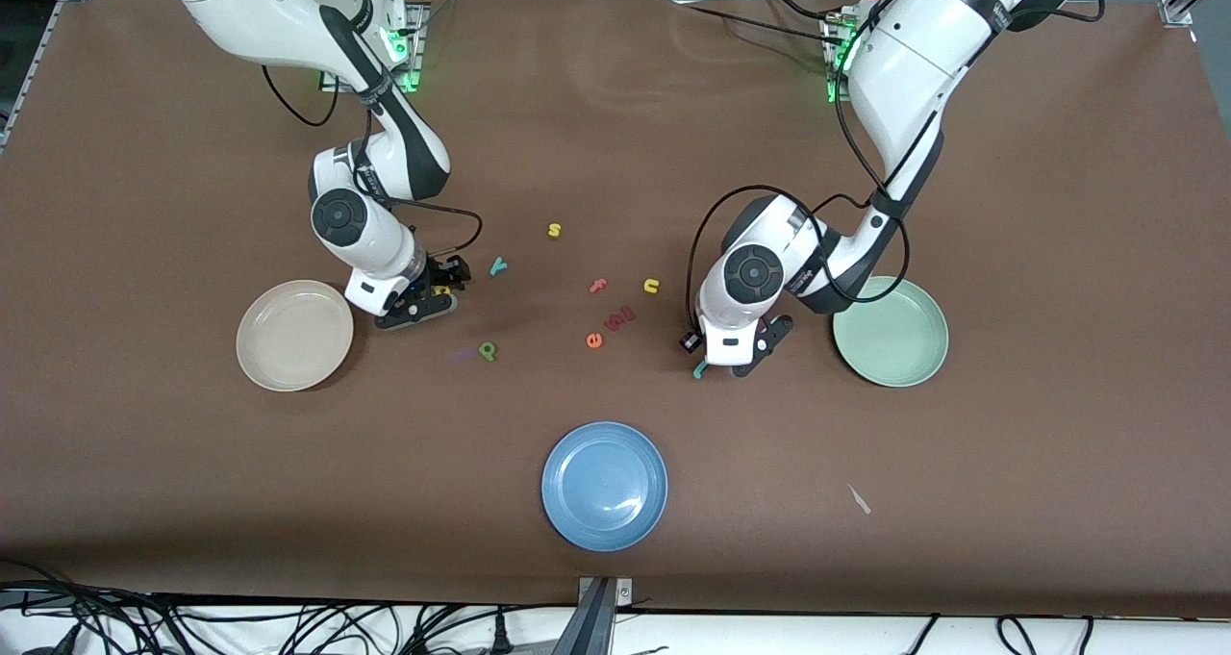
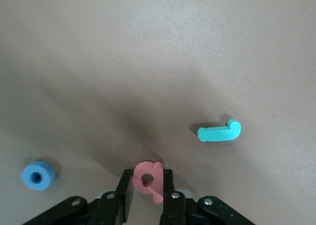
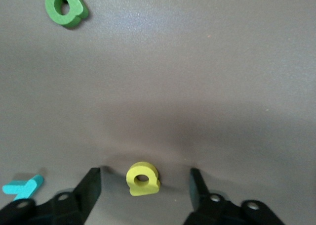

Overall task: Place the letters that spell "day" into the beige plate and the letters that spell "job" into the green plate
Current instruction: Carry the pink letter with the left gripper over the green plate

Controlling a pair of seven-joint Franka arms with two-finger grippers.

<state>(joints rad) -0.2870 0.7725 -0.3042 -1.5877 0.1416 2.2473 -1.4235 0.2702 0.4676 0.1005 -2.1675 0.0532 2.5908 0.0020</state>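
Foam letters lay on the matte brown tabletop point(image 1: 615, 136). The left gripper point(image 2: 147, 198), down beside the pale green plate point(image 1: 891, 337), had its jaws clamped on the pink-red "b" point(image 2: 148, 178), near the hooked teal "j" point(image 2: 219, 132) and ring-shaped blue "o" point(image 2: 38, 175). The right gripper point(image 3: 144, 188), beside the shallow beige plate point(image 1: 294, 335), straddled the yellow round-bowled letter point(image 3: 142, 178) with jaws apart (not touching it); the green letter point(image 3: 64, 6) and teal "y" point(image 3: 22, 186) lay near.

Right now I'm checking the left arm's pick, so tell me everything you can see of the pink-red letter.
The pink-red "b" is a small, thick foam letter with a round bowl, a hole through it and a short stem. It sits between the left gripper's fingers, which are shut on its sides. It is near the green plate, with the teal "j" and the blue "o" lying loose on the brown table nearby.
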